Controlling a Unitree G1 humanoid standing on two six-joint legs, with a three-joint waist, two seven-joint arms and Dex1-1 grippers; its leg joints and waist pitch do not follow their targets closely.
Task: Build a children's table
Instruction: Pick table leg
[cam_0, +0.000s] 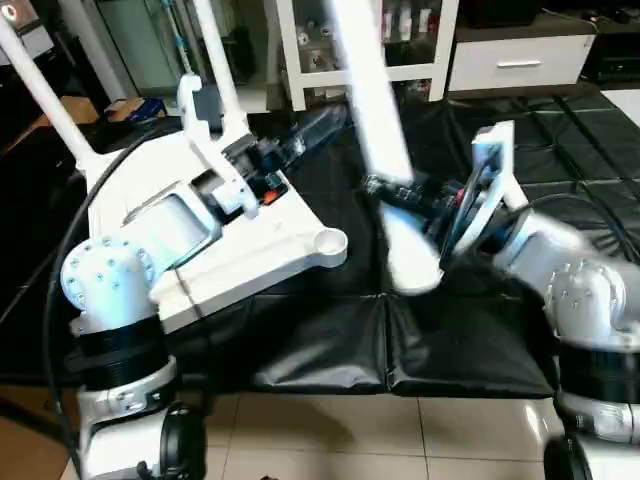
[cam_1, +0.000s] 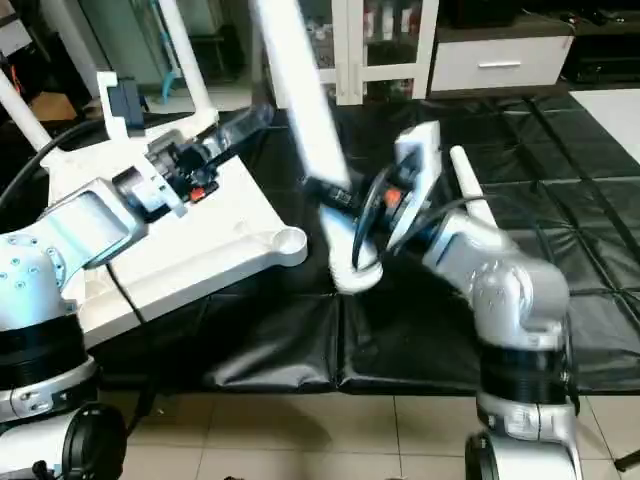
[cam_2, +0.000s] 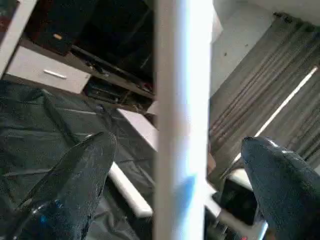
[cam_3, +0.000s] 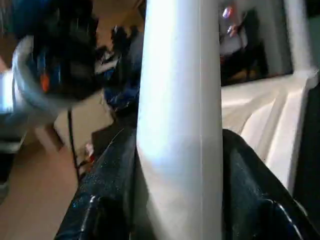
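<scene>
Table leg (cam_0: 375, 120) clamped in right end effector (cam_0: 405, 192); left end effector (cam_0: 310, 130) spread wide, empty.

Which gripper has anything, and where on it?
Right gripper clamps the loose leg near its wide lower end. Left gripper is open, holding nothing.

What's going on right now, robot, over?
Right gripper clamped on loose table leg. Left gripper open, fingers short of that leg, not gripping. Tabletop corner socket vacant, nothing blocking it.
</scene>
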